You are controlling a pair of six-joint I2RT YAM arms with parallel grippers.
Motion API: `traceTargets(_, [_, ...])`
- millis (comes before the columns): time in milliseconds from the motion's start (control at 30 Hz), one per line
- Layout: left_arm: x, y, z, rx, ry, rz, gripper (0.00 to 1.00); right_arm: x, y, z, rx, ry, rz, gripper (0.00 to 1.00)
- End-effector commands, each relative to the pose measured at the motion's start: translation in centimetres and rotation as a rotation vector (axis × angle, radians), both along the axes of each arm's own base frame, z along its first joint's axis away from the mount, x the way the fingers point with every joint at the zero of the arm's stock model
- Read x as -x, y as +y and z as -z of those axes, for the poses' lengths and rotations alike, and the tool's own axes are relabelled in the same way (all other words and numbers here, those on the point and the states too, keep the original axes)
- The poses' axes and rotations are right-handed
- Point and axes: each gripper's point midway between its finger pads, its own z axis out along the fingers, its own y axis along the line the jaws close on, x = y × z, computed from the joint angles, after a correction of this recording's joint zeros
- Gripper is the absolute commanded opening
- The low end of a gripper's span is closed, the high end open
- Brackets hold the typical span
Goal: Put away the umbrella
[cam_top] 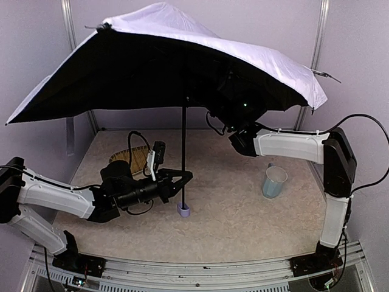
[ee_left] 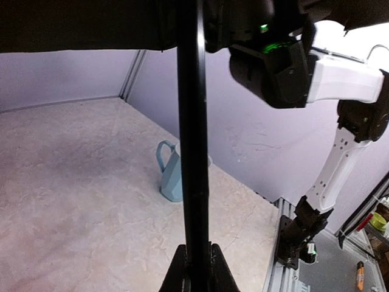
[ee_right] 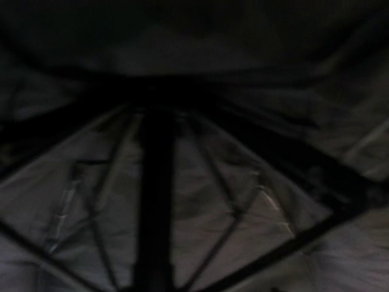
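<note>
Above the middle of the table [cam_top: 243, 225], the umbrella [cam_top: 152, 24] is held fully open, folding all still ahead. The left tool [cam_top: 181, 177] clamps its shaft [cam_top: 183, 140]; the right tool [cam_top: 226, 115] is unreadable under the canopy [cam_top: 261, 64].

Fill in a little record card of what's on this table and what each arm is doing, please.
Umbrella: open, held upright, handle above the table
Left hand: shut on the umbrella's shaft, low down
Right arm: reaches up under the canopy; its tip is hidden
Cup: light blue, upright, right of the shaft, untouched
Woven tray: behind the left arm
</note>
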Motion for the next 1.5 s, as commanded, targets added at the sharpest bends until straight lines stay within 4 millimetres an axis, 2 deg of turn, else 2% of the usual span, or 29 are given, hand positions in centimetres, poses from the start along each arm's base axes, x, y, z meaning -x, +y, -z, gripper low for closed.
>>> traceTargets(0, [-1.9, 0.7, -4.3, -0.003, -0.11, -0.146, 0.0, -1.7, -1.3, 0.6, 0.171, -0.022, 0.34, 0.57])
traceTargets(133, [-3.6, 1.4, -4.3, -0.081, -0.115, -0.274, 0.0, -2.1, -1.6, 1.7, 0.36, -0.075, 0.649, 0.59])
traceTargets(233, [-3.8, 1.4, -4.3, -0.115, -0.135, -0.307, 0.0, -1.6, -1.6, 1.6, 0.431, -0.127, 0.776, 0.59])
traceTargets(433, [-3.8, 1.1, -4.0, -0.122, -0.135, -0.315, 0.0, -1.9, -2.4, 0.8, 0.459, -0.112, 0.888, 0.46])
traceTargets(467, [-3.8, 1.1, -3.8, -0.123, -0.132, -0.316, 0.0, -1.8, -2.6, 0.5, 0.458, -0.113, 0.9, 0.46])
traceTargets(567, [-3.8, 1.1, -3.5, -0.127, -0.128, -0.316, 0.0, -1.8, -3.0, -0.1, 0.464, -0.119, 0.943, 0.56])
traceTargets(700, [-3.8, 0.9, -3.4, -0.131, -0.133, -0.312, 0.0, -1.2, -3.1, -1.1, 0.457, -0.146, 0.975, 0.57])
traceTargets(900, [-3.7, 0.9, -3.4, -0.131, -0.135, -0.309, 0.0, -1.0, -2.6, -1.8, 0.447, -0.161, 0.958, 0.55])
traceTargets(1033, [-3.6, 0.9, -3.3, -0.13, -0.132, -0.305, 0.0, -0.6, -2.5, -2.3, 0.43, -0.166, 0.928, 0.4])
traceTargets(1133, [-3.5, 1.0, -3.4, -0.123, -0.135, -0.302, 0.0, -0.5, -2.1, -2.4, 0.428, -0.166, 0.89, 0.32])
traceTargets(1300, [-3.3, 1.4, -4.0, -0.106, -0.155, -0.304, 0.0, -0.7, -1.2, -1.5, 0.441, -0.15, 0.776, 0.22])
traceTargets(1467, [-3.3, 2.2, -5.9, -0.071, -0.203, -0.284, 0.0, 0.5, 2.1, 1.5, 0.551, -0.189, 0.508, 0.1])
